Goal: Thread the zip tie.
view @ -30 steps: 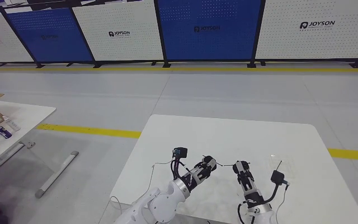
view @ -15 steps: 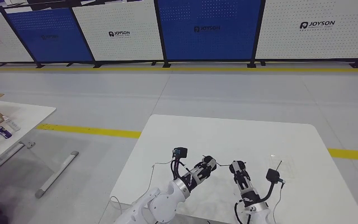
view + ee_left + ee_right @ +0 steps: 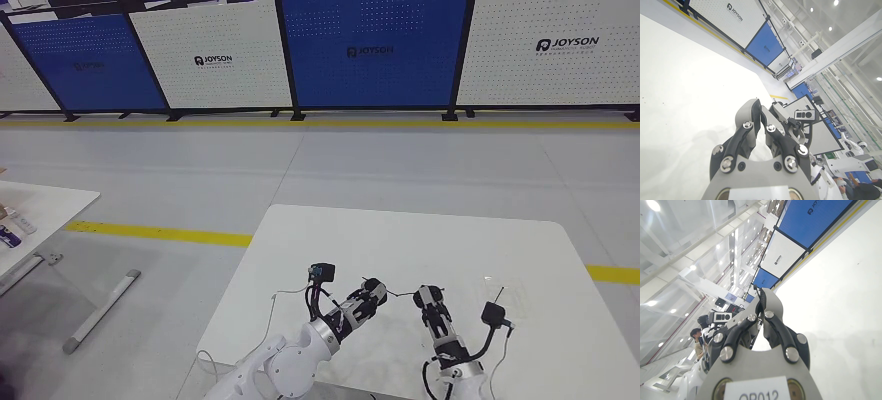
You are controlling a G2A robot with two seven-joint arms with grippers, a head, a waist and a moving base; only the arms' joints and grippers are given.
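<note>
A thin black zip tie [image 3: 400, 294] spans the small gap between my two grippers, low over the front of the white table [image 3: 400, 240]. My left gripper [image 3: 375, 291] is shut, its pads [image 3: 755, 111] pressed together, and a tiny dark tip of the tie shows at their end. My right gripper [image 3: 428, 296] is shut on the other end. In the right wrist view, the tie's head [image 3: 754, 287] sticks out past the fingertips [image 3: 763, 298] of the right gripper [image 3: 761, 296]. The right gripper [image 3: 780, 111] sits just behind the left gripper [image 3: 760, 109] in the left wrist view.
A clear plastic piece [image 3: 505, 290] lies on the table to the right of the right arm. The table's front edge is close below both arms. Another white table [image 3: 40, 215] stands off to the left, across a floor gap.
The right arm shifted slightly left, then partly back to the right. The left arm has kept still.
</note>
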